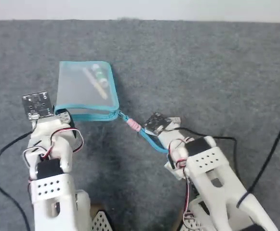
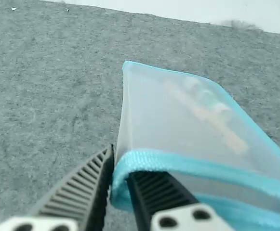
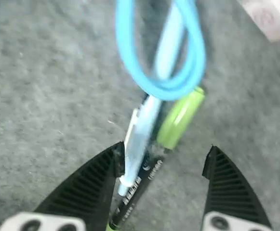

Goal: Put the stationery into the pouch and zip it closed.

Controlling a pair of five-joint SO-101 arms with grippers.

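1. Left end effector: the dark ribbed fingers were pressed together and pinched the teal-bound edge of the pouch at its near left corner.

2. Right end effector: the fingers were spread wide and gripped nothing. It was poised low over loose stationery on the worktop, near the right side of the pouch's zip edge.

3. Pale blue pen: it lay on the worktop between the spread fingers, close against one of them. Whether it touched that finger could not be told.

4. Dark pen: it had green detail and lay alongside the pale blue pen, partly beneath it.

5. Green cap: the cap of the dark pen, in line with its barrel.

6. Cord loop: a blue loop that lay across the pale blue pen, beyond the fingertips. In the high view it ran from under the right arm toward the pouch.

7. Pink tag: it sat on the cord between the loop and the pouch's near right corner, where the zip ended.

8. Pouch: translucent with teal trim, it lay flat on the worktop beyond the left arm with the zip edge nearest the arms. Whether the zip was drawn shut could not be told.

9. Pouch contents: a yellowish stick and a green-and-white item showed through the wall, toward the far side.

10. Worktop: it had a grey, felt-like surface.
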